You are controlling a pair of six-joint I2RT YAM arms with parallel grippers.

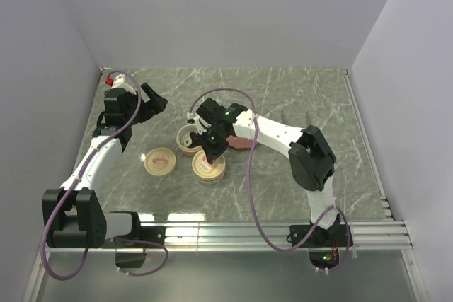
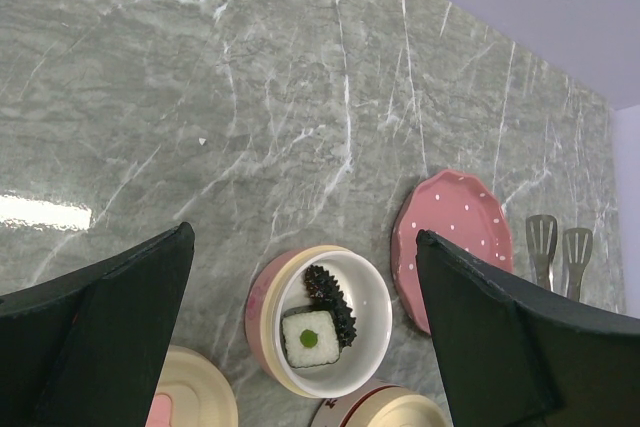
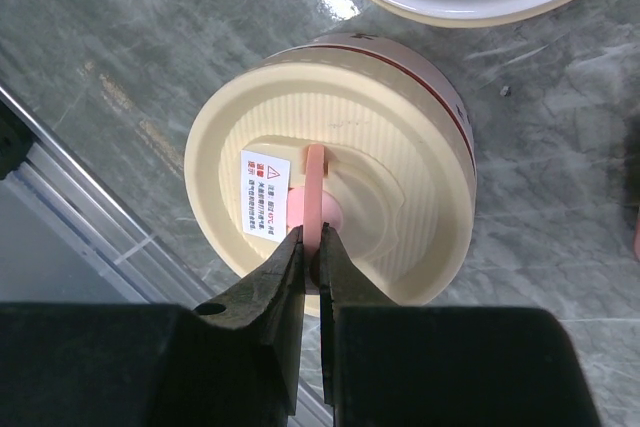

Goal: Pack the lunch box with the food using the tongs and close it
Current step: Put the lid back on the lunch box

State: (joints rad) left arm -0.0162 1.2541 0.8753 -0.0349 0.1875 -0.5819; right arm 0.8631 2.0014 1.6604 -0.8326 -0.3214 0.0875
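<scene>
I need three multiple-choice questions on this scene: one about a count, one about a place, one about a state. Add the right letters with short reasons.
1. How many food pieces lie in the open bowl?
A. none
B. two
C. five

2. Where are the tongs?
A. in that bowl
B. standing against the wall
C. on the table beside the pink plate

3. What is the right tool doing?
A. shut on the pink tab of the cream lid
B. wide open
C. shut on the tongs

Answers: 1 B, a white piece and a dark piece show in the left wrist view; 2 C, their tips lie past the plate; 3 A, its jaws pinch the tab.
</scene>
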